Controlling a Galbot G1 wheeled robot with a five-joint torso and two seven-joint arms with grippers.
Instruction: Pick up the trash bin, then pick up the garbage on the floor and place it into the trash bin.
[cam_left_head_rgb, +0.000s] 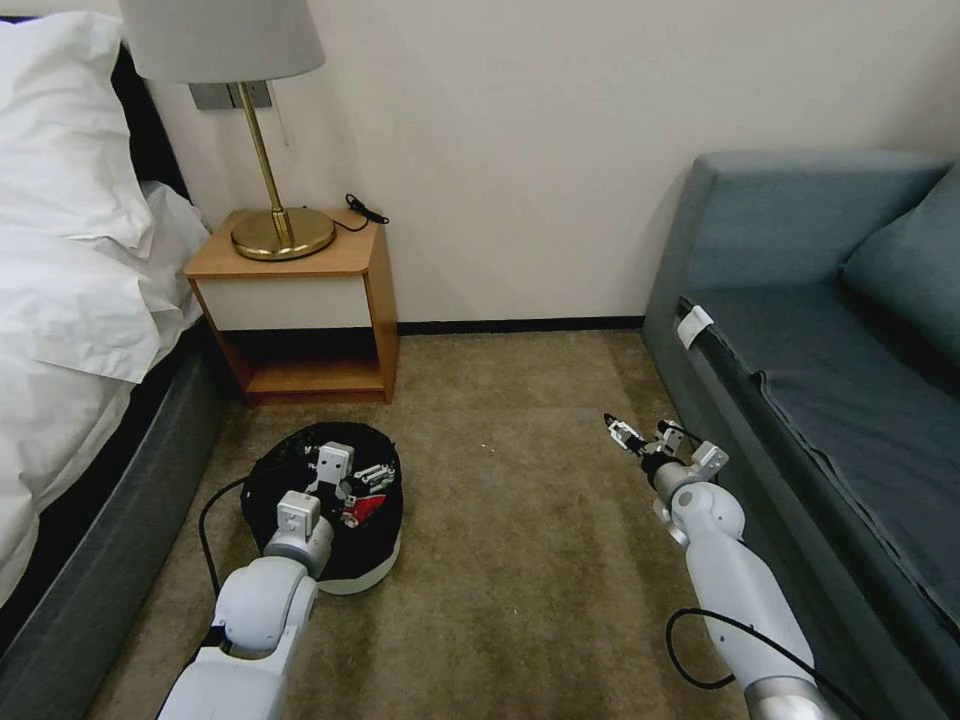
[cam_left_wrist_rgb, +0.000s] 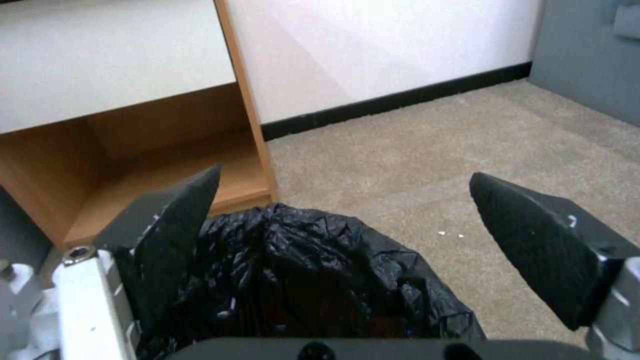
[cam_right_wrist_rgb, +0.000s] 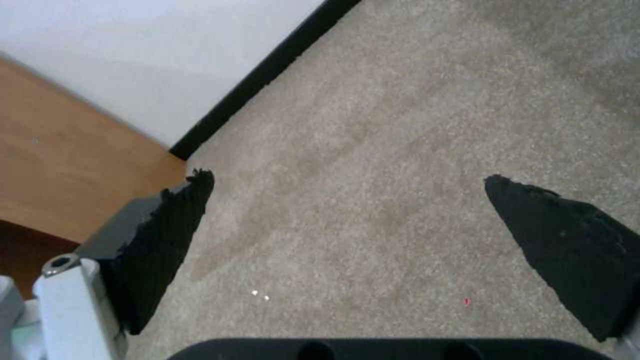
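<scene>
The trash bin (cam_left_head_rgb: 372, 574), white with a black bag liner (cam_left_wrist_rgb: 300, 270), stands on the carpet in front of the nightstand. A red-and-white piece of garbage (cam_left_head_rgb: 363, 510) lies inside it. My left gripper (cam_left_head_rgb: 360, 482) hovers over the bin's opening. In the left wrist view it (cam_left_wrist_rgb: 345, 174) is open, fingers spread wide above the crumpled liner and touching nothing. My right gripper (cam_left_head_rgb: 640, 430) hangs above the bare carpet close to the sofa's front. In the right wrist view it (cam_right_wrist_rgb: 348, 177) is open with only carpet between its fingers.
A wooden nightstand (cam_left_head_rgb: 300, 300) with a brass lamp (cam_left_head_rgb: 270, 150) stands against the wall beyond the bin. The bed (cam_left_head_rgb: 70, 300) runs along the left and a grey-blue sofa (cam_left_head_rgb: 820, 330) along the right. Open carpet (cam_left_head_rgb: 520, 480) lies between them, with tiny white crumbs (cam_right_wrist_rgb: 260, 295).
</scene>
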